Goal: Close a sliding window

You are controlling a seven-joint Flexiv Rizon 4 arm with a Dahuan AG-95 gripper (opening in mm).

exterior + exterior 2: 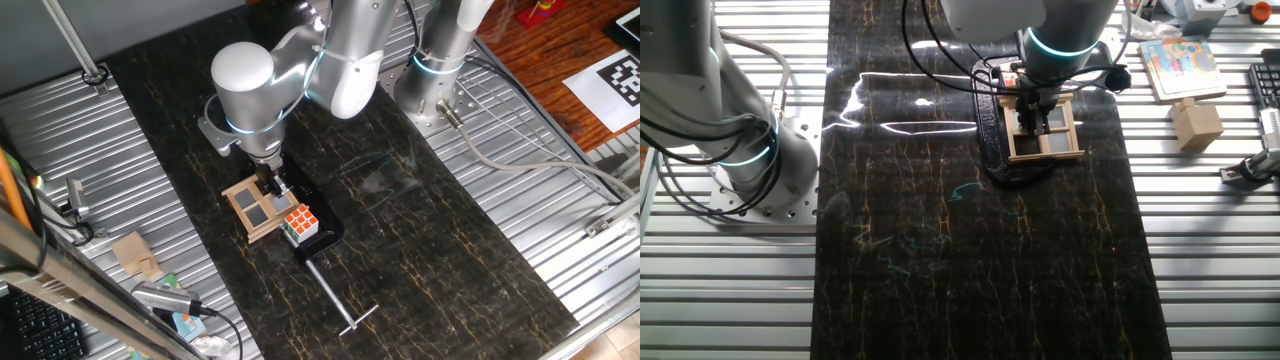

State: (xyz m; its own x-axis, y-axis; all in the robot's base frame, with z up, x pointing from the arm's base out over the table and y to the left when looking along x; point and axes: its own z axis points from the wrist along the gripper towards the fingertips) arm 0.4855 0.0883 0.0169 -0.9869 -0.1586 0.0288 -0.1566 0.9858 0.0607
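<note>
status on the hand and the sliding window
hand down at sliding window, jaw state unclear. puzzle cube right beside frame. metal T-bar runs up to the frame.

gripper (pixel 271 184) low over the sliding window (pixel 257 208), puzzle cube (pixel 299 224) just beside the frame

Arm (pixel 300 60): glossy white-silver rounded links, cyan glowing rings at joints, grey cables off base, dark fingers (pixel 268 183).

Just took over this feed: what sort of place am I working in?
Likely a robotics lab test bench: a dark mat on a ribbed metal table, a fiducial marker nearby, and a miniature sliding window under the gripper.
</note>
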